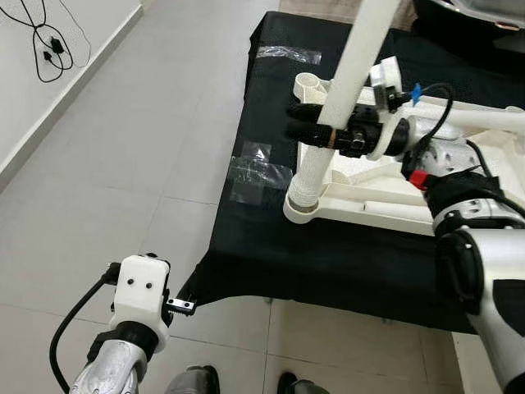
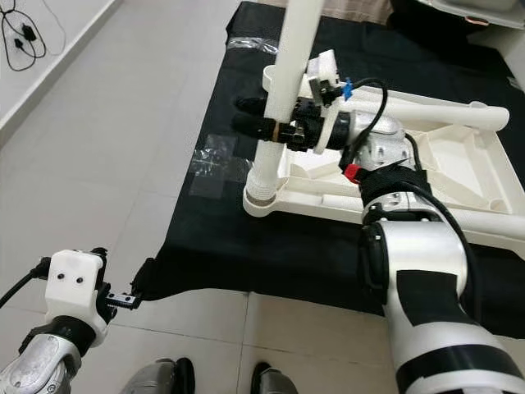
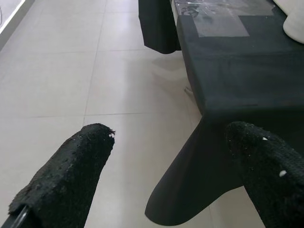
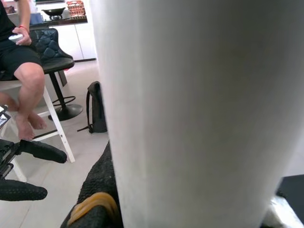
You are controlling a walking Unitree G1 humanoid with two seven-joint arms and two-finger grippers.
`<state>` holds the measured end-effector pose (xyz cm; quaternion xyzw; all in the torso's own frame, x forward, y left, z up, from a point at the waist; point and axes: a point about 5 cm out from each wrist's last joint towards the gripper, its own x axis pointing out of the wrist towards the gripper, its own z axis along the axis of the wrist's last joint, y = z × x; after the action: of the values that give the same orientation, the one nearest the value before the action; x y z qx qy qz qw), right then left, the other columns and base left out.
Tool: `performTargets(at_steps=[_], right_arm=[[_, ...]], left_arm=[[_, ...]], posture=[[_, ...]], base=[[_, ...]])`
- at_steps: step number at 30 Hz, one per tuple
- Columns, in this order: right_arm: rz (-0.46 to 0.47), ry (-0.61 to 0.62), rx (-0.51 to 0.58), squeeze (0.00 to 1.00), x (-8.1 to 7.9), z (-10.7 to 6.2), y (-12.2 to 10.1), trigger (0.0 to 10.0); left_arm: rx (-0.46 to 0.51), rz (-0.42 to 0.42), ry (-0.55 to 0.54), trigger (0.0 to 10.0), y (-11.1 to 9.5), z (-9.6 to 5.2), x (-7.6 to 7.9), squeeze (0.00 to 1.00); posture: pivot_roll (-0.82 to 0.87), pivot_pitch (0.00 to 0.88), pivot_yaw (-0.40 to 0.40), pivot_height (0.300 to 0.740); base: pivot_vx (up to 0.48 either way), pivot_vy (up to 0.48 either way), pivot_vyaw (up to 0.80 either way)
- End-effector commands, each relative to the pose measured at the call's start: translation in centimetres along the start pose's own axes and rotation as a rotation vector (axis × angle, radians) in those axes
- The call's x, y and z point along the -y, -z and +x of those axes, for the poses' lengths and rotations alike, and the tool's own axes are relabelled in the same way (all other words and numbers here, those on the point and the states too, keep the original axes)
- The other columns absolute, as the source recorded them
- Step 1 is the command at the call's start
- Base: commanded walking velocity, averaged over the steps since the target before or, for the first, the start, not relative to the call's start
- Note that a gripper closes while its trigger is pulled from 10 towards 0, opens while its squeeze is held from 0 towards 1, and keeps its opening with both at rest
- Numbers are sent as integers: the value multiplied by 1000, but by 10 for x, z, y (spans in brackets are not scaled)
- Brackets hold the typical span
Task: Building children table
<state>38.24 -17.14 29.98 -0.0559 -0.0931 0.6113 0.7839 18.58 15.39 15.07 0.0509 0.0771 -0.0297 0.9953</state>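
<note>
An upturned white children's table top lies on a black-covered table. A white table leg stands tilted in the corner socket nearest me on the left. My right gripper is shut on this leg a little above the socket, its black fingers sticking out to the left of it. In the right wrist view the leg is very close. A second socket sits at the far left corner. My left gripper hangs open over the floor, beside the black cloth's near corner.
Grey tiled floor stretches to the left, with a black cable by the wall. Clear tape patches lie on the cloth. My feet stand below the table's edge. A seated person and a black bag show behind.
</note>
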Motion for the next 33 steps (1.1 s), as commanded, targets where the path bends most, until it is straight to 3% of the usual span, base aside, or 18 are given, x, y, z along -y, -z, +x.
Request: performTargets(at_steps=[1,23,33], right_arm=[[10,8,5,0,1,-6,-3,10000],[50,-67,-20,0,-7,0,15,10000],[23,20,-46,0,-5,12,22,10000]], left_arm=[[-35,6,3,10000,6,-1,0,0],[-30,9,4,10000,5,0,1,0],[-29,9,4,10000,5,-1,2,0]], posture=[[191,231,-105,740],[192,229,-109,740],[190,230,-112,740]], base=[[0,0,0],[0,0,0],[0,0,0]])
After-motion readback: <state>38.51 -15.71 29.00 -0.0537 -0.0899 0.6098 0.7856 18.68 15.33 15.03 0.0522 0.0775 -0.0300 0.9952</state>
